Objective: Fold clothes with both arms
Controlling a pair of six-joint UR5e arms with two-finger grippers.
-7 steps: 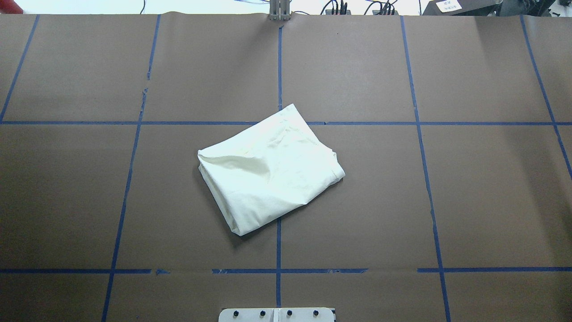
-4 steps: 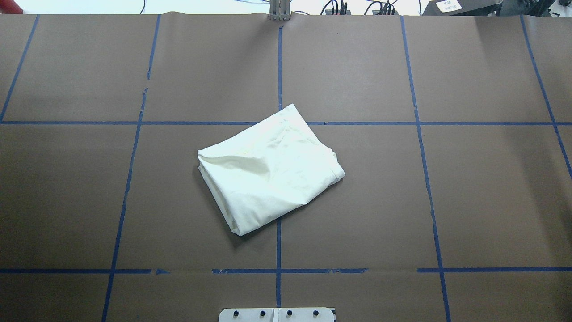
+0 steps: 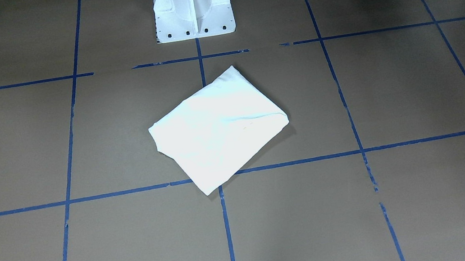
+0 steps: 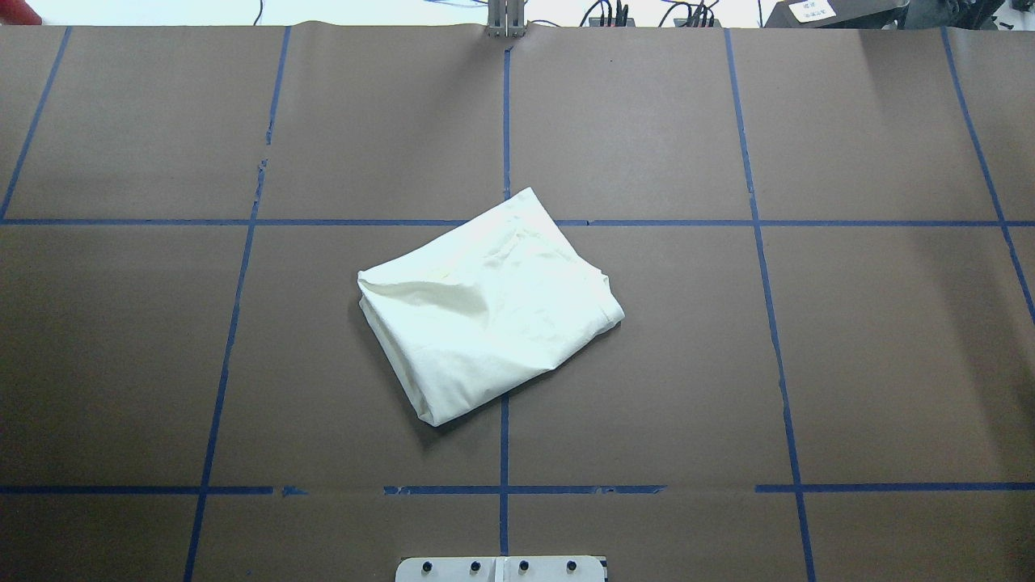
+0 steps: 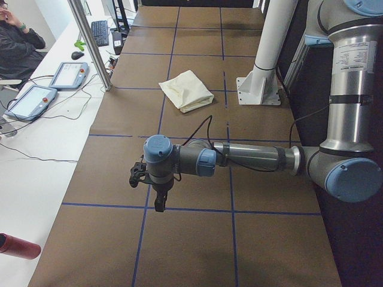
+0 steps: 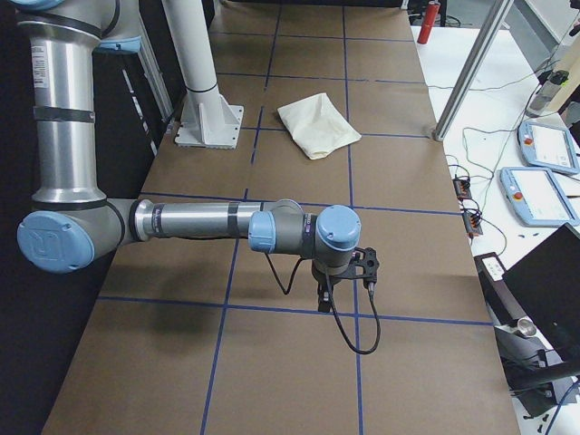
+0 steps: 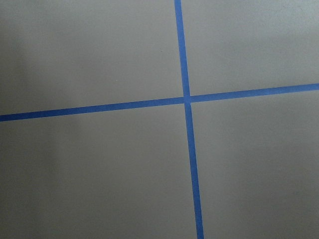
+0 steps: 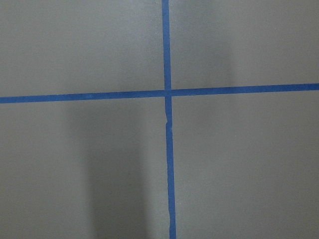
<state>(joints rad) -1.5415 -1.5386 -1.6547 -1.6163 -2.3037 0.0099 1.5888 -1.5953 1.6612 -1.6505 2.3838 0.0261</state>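
The shirt (image 4: 485, 311) sits folded mid-frame, so leave it flat. I cannot tell if the left end effector (image 5: 158, 202) or right end effector (image 6: 323, 299) is open

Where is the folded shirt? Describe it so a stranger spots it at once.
On the brown table gridded with blue tape, find the white pedestal base at the robot's edge. In front of it, across the centre tape line, lies the shirt. It is the only cloth there: a cream folded packet, skewed to the grid.
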